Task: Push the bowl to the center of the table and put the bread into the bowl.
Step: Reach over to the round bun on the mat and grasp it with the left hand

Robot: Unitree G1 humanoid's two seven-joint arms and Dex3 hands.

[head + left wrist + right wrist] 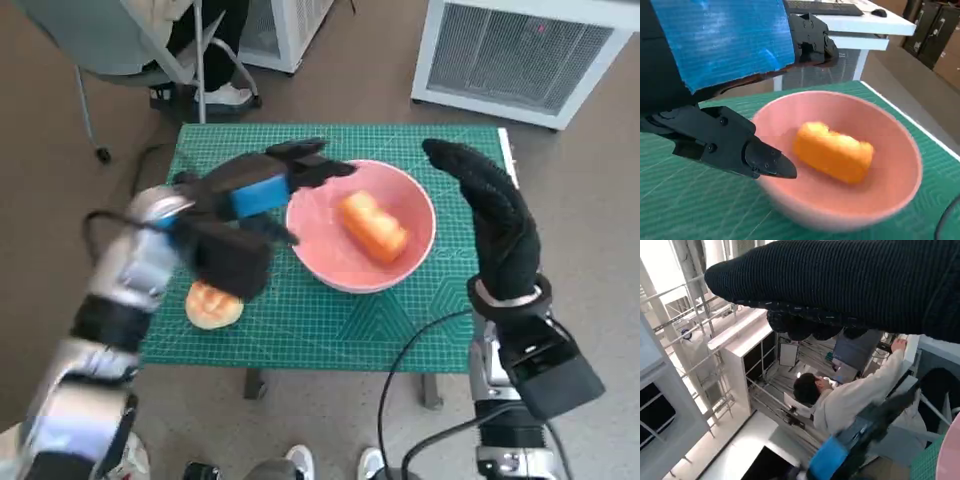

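The robot's left hand (262, 190), blue tape across its back, hovers at the near-left rim of the bowl (322, 262) with its black fingers (752, 150) spread and holding nothing, one fingertip just beside the rim. The right hand (495, 220), in its knitted glove, stands upright just off the bowl's right side, fingers extended and empty, apart from the rim. The pink bowl sits near the middle of the table (400, 330), which is covered by a green cutting mat, and an orange piece of bread (372, 226) lies inside it. A round bun (213, 305) rests on the mat near the table's front-left corner. A seated person (840, 400) shows in the right wrist view.
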